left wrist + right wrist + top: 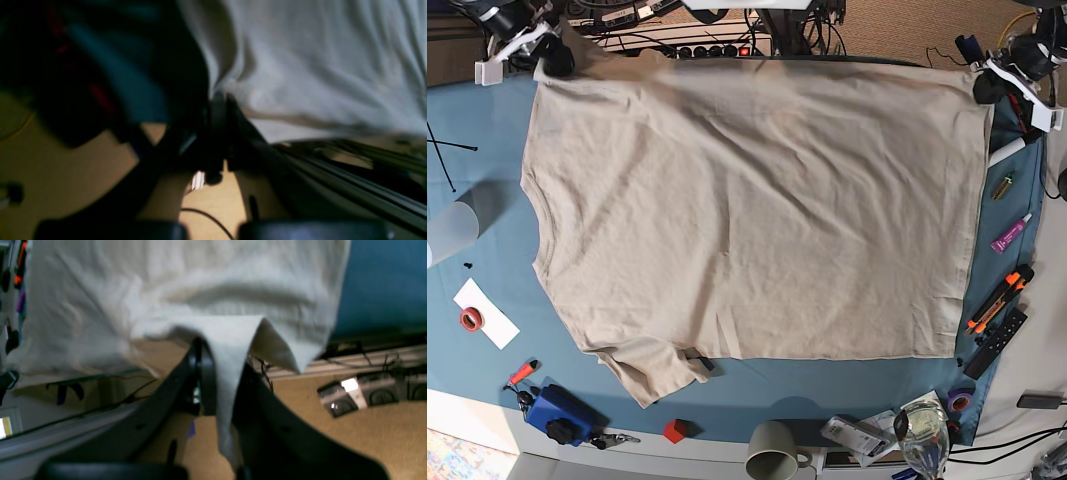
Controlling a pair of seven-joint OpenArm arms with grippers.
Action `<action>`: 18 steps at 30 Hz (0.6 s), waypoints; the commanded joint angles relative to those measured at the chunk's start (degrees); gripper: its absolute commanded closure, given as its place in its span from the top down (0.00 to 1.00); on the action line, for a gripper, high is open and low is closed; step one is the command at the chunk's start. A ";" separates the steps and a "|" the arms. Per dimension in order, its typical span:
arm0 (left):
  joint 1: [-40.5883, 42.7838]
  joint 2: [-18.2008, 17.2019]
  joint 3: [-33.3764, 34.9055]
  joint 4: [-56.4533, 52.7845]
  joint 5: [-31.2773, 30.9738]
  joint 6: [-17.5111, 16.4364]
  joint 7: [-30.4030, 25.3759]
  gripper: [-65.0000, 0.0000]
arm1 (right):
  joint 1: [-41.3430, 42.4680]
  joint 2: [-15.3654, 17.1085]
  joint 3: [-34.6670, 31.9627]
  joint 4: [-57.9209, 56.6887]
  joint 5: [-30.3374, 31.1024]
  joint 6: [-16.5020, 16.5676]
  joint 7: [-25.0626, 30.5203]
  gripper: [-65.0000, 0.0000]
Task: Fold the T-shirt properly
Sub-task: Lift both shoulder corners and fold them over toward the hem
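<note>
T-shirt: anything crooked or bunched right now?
Yes. The T-shirt lies mostly flat, but the sleeve at its near corner in the base view is crumpled and folded over itself. Both claws, right and left, pinch the far corners.

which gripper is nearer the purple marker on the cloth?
Left. The left gripper pinches the T-shirt corner at the far edge, on the same side as the purple marker. The right gripper holds the opposite far corner, across the shirt.
</note>
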 commanded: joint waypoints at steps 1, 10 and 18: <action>0.09 -0.74 -0.42 0.94 -1.97 -0.81 -0.44 0.00 | 0.04 0.66 0.68 0.81 1.22 0.10 1.05 0.00; -2.78 -0.79 -0.42 2.32 -1.51 -1.09 -0.46 0.00 | 2.91 1.14 0.70 1.03 1.20 0.10 1.29 0.00; -2.82 -0.79 -0.39 6.88 3.65 0.42 -6.29 0.00 | 4.02 1.14 0.68 9.40 -3.63 0.10 4.20 0.00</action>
